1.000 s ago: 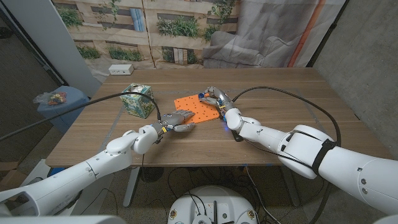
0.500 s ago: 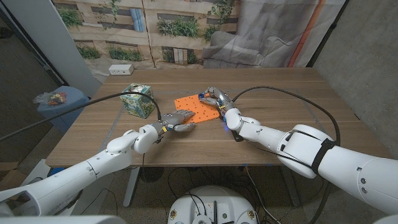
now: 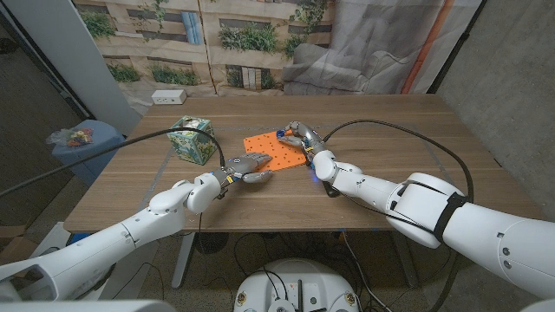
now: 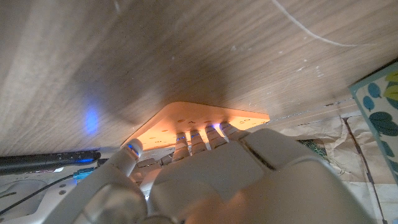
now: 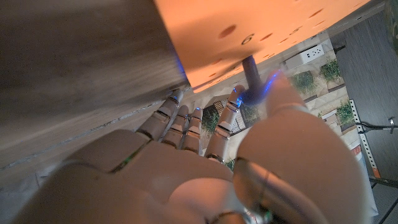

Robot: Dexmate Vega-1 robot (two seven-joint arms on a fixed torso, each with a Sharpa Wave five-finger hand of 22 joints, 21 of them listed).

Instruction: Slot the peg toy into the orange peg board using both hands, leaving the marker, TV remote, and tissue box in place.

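Observation:
The orange peg board (image 3: 274, 150) lies flat at the table's middle. My right hand (image 3: 302, 139) is at its far right corner and pinches a blue peg toy (image 3: 282, 133) between thumb and fingers. In the right wrist view the peg toy (image 5: 250, 76) stands with its stem against the peg board (image 5: 261, 34), beyond my right hand (image 5: 186, 174). My left hand (image 3: 247, 167) reaches to the board's near left corner. In the left wrist view my left hand (image 4: 236, 180) has its fingers stretched out, and their fingertips (image 4: 198, 138) touch the peg board (image 4: 186, 118) at its edge.
A green patterned tissue box (image 3: 192, 139) stands left of the board and shows beside the left hand as the tissue box (image 4: 380, 112). A white power strip (image 3: 167, 96) lies at the far left edge. A dark long object (image 4: 43, 162) lies under my right wrist. Cables trail from both wrists.

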